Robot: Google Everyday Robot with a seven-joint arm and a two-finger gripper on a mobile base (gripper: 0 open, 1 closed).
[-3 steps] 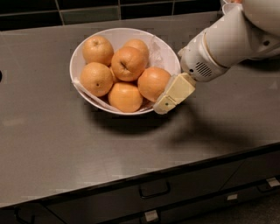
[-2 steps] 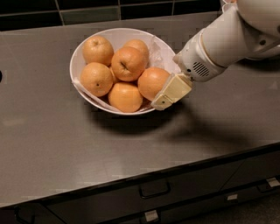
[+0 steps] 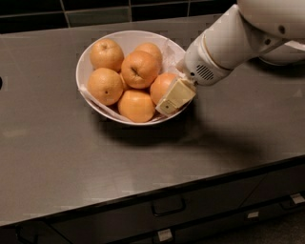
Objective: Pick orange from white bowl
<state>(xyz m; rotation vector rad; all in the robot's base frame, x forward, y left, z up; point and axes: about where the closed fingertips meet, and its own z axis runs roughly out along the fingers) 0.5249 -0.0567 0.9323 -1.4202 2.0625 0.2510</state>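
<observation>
The white bowl (image 3: 125, 38) stands on the dark counter at the back centre, lined with a crinkled translucent sheet. It holds several large oranges. The orange (image 3: 161, 86) at the bowl's right side has smooth skin and lies partly behind my gripper. The middle orange (image 3: 139, 69) shows a dark stem dimple. My gripper (image 3: 172, 98) comes in from the upper right on the white arm (image 3: 228, 44). Its cream tip sits low at the bowl's right rim, against the right-hand orange.
The dark grey countertop (image 3: 143, 157) spreads around the bowl. A black tiled wall (image 3: 95, 9) runs along the back. Below the counter's front edge are drawers with a handle (image 3: 167, 208).
The gripper has moved a little left and further into the bowl's right side, closer against the right-hand orange. The oranges and the bowl have not moved.
</observation>
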